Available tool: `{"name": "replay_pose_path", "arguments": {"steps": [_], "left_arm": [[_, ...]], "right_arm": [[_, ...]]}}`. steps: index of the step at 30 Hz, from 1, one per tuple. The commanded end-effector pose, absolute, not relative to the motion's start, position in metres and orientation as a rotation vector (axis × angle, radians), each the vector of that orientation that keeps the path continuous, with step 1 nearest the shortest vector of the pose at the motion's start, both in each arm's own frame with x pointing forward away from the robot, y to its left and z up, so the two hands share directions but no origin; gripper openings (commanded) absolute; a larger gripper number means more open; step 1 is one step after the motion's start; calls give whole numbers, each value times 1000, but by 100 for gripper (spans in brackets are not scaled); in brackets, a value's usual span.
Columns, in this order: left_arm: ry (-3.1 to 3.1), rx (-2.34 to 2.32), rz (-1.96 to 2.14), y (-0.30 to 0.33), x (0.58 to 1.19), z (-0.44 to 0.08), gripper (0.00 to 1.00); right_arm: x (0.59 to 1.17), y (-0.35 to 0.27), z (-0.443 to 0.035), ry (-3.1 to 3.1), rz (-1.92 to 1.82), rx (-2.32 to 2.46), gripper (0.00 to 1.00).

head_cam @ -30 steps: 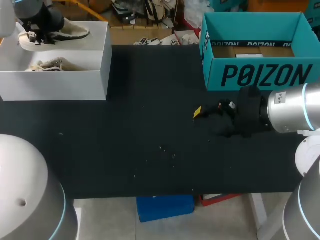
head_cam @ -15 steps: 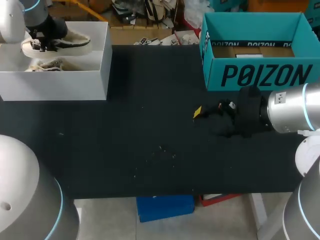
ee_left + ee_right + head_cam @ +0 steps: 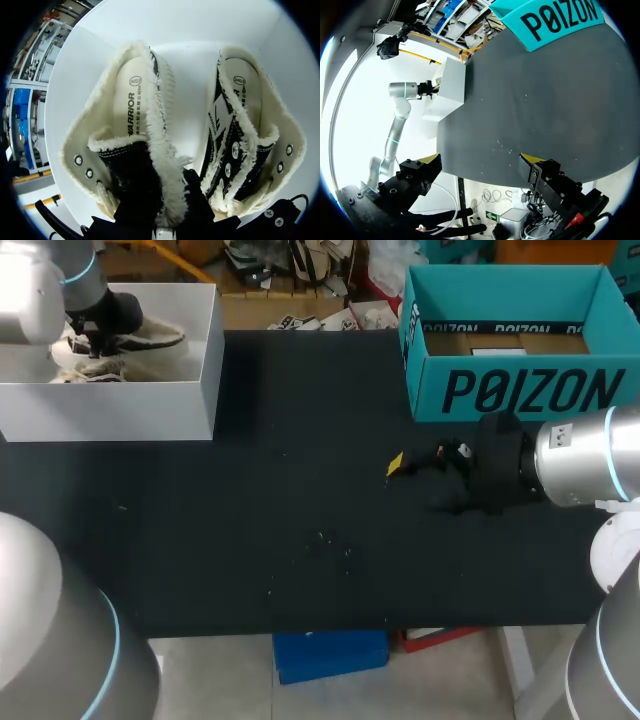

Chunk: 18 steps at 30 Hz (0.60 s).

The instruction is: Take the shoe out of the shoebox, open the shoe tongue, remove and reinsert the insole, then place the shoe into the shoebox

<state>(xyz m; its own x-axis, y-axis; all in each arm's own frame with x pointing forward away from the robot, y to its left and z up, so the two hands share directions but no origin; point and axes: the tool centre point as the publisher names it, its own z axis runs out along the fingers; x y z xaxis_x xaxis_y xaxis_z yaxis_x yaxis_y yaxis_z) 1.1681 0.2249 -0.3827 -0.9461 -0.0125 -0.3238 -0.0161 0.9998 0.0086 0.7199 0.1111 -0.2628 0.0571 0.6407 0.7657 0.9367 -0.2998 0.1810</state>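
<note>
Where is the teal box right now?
In the head view the teal box stands at the table's far right, just beyond the right gripper.

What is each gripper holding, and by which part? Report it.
The left gripper pinches one shoe by the fleecy rim of its opening, inside the white box. The right gripper is open and holds nothing.

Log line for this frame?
left hand: shut on shoe, in white shoebox | right hand: open, empty, above table
</note>
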Motion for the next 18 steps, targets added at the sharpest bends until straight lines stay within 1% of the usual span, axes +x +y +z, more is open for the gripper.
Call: {"name": "replay_pose_path", "arguments": {"steps": [1, 2, 5, 8, 11, 18], "left_arm": [[2816, -17, 21, 225, 1171, -384, 39], [2816, -17, 21, 225, 1171, -384, 43], [2816, -9, 15, 226, 1169, -379, 42], [2820, 10, 0, 225, 1167, -369, 43], [2826, 26, -22, 221, 1162, -355, 43], [2826, 75, -33, 204, 1138, -318, 47]], "right_arm": [[720, 111, -263, -1580, -1112, -1977, 100], [720, 111, -263, -1580, -1112, -1977, 100], [720, 111, -263, -1580, -1112, -1977, 100], [720, 111, -263, -1580, -1112, -1977, 100], [720, 111, -263, -1580, -1112, -1977, 100], [720, 111, -263, -1580, -1112, -1977, 100]]}}
